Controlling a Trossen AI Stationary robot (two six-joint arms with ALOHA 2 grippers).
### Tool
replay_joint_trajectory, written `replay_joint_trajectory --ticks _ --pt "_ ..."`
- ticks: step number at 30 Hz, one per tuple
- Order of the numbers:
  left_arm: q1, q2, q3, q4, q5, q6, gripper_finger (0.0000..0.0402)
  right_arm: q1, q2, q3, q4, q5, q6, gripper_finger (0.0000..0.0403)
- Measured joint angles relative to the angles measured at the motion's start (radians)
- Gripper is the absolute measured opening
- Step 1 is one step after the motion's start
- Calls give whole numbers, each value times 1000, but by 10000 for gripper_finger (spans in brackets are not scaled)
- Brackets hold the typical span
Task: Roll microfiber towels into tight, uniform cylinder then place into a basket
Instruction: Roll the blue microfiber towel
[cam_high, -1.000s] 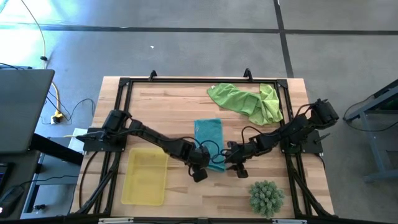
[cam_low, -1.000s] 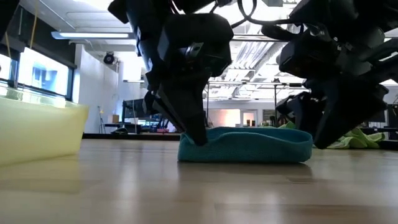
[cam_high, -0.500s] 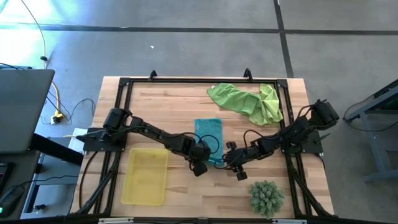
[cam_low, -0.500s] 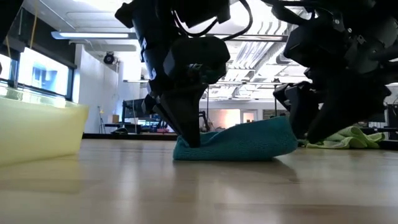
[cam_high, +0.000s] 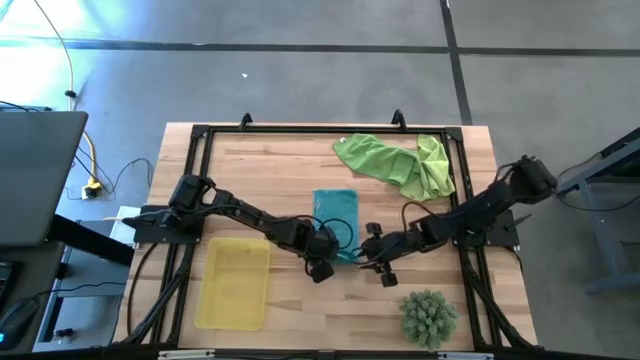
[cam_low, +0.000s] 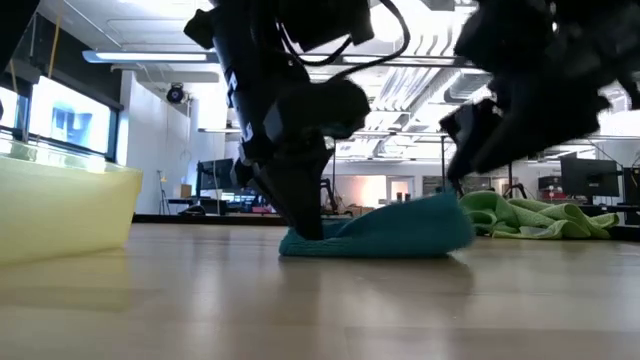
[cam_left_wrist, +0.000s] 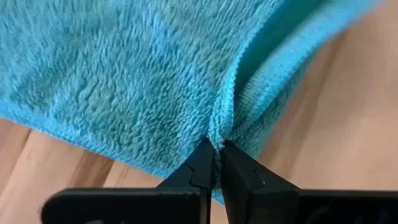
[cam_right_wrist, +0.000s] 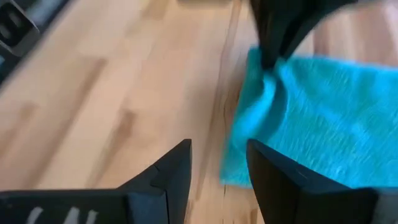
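Teal towel (cam_left_wrist: 124, 74) edge pinched by left gripper (cam_left_wrist: 216, 152).

Grey floor (cam_high: 300, 70) around the wooden table (cam_high: 270, 160) — bright ceiling lights (cam_low: 150, 57) beyond

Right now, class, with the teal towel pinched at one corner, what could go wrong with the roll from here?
1. The left gripper pinches only a small fold at the edge of the teal towel; a pull may slip it free.
2. The right gripper is open with no grip on the cloth, so the roll may come out loose and lopsided.
3. The basket lies beyond the left arm; a loose roll may unwind on the way.
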Motion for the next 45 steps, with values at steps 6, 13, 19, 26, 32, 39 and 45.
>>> replay_joint_trajectory --ticks 6,13,19,26,32,39,45 --pt "0 -1 0 -4 -15 0 10 0 -16 1 72 0 -6 144" --pt "0 -1 0 -5 -22 0 10 0 100 1 98 2 -10 144" --pt "0 -1 0 -6 -31 3 10 -1 151 1 92 137 -54 144" --pt "-1 -1 -1 -5 -33 34 10 -1 177 1 65 163 -88 144" --pt "-1 -1 -1 -5 -33 62 15 -1 180 1 30 161 -58 144" --pt "-1 -3 -1 -6 -24 79 48 -1 180 1 11 159 -43 144" --pt "-1 -3 44 -77 25 130 87 -1 180 1 2 159 -39 144"
